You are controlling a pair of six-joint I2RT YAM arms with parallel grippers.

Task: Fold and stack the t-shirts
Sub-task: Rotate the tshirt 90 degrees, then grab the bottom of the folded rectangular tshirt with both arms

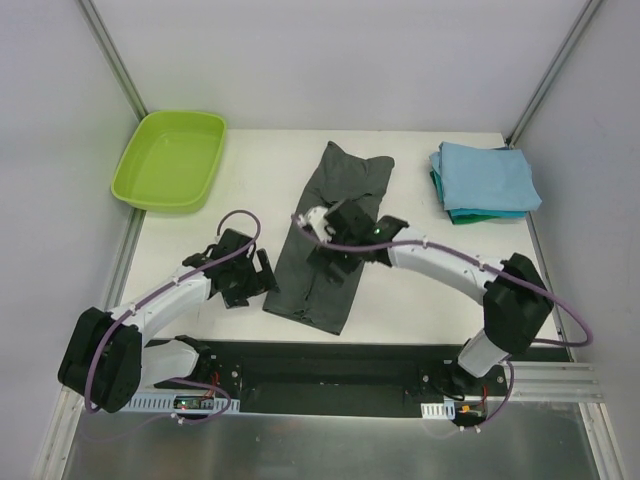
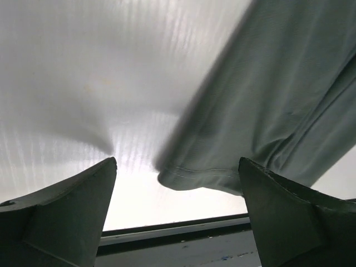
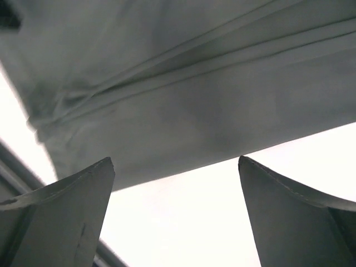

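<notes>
I have the dark charcoal-grey cloth tee (image 1: 315,300) lying mid-counter (image 1: 430,300) as a long strip, which I judge is ready for a crosswise fold. My left tool (image 2: 178,161) stands spread just beside its near hem. My right tool (image 3: 177,161) hangs spread over one long edge, gripping nothing. The right arm (image 1: 440,262) hides the tee's middle. The folded light blue and teal shirts (image 1: 485,178) sit far right, but I can't count them.

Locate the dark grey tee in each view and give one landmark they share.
Top external: the dark grey tee lies lengthwise at mid-table.
Left wrist: it fills the upper right, with a hemmed corner at low centre.
Right wrist: it spans the top half, with folds running across.
Shared landmark: the white table top, bare beside the tee in all three.
</notes>
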